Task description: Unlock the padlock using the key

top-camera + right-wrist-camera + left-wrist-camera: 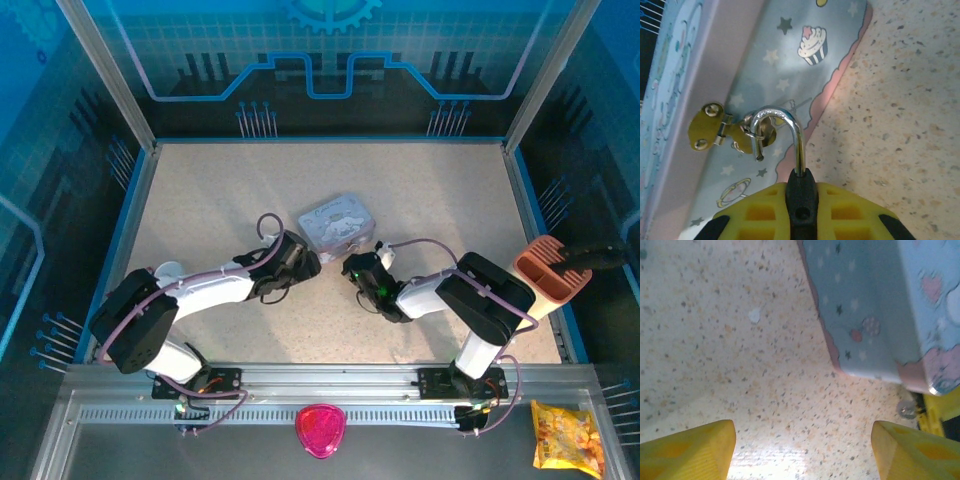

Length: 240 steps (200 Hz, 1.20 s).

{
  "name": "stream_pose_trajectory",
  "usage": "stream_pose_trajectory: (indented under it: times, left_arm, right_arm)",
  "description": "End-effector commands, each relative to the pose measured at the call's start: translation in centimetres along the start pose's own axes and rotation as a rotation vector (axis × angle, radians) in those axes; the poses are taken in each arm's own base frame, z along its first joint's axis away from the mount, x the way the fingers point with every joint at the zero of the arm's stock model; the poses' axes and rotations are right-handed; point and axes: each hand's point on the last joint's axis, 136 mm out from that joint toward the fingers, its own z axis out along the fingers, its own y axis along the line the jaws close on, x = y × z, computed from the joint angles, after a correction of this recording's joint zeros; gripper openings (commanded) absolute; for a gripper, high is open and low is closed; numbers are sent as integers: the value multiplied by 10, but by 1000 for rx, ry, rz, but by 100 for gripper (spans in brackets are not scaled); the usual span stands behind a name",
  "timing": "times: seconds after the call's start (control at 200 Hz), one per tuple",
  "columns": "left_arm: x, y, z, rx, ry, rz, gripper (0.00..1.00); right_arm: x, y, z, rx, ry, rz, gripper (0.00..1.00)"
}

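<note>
The padlock [801, 200] has a dark body clamped between the yellow fingers of my right gripper [801, 192], which is shut on it. Its silver shackle [799, 145] stands open. The free end is out of the body and hooked through the brass hasp [715, 131] of the pale blue cartoon tin [765, 60]. From above, the right gripper [360, 268] sits at the tin's [337, 222] near right corner. My left gripper [305, 262] is open over bare table beside the tin [865, 315]. A small silvery bit [907, 410] lies by the tin's corner; I cannot tell whether it is the key.
A salmon-coloured holder [548, 268] with a black tool in it stands at the table's right edge. A pink object [320, 430] rests on the front rail and a yellow snack bag [567, 436] lies at the near right. Blue walls enclose the speckled table [430, 190].
</note>
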Motion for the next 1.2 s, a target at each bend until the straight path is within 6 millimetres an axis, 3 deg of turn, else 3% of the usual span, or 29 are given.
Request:
stream_pose_trajectory:
  times: [0.0,0.25,0.355,0.48,0.735,1.016,1.196]
  left_arm:
    - [-21,-17,-1,10,-41,36,74]
    - [-37,-35,21,-22,-26,49,76]
    - [-36,-35,38,-54,-6,57,76]
    - [-32,-22,49,-121,11,59,76]
    - [-23,7,47,-189,0,57,74]
    - [-18,2,44,-150,7,41,73]
    - [-20,1,37,-143,-1,52,74]
  right_arm:
    - [-6,-14,6,-10,15,-14,5]
    - [-10,-6,14,-124,58,-4,5]
    - [-12,1,13,-145,65,-24,5]
    - [-20,-5,13,-126,63,-6,5]
    - [-51,-19,8,-105,24,14,6]
    - [-54,-1,17,-177,58,60,7]
    - [-59,-5,8,-122,50,5,8]
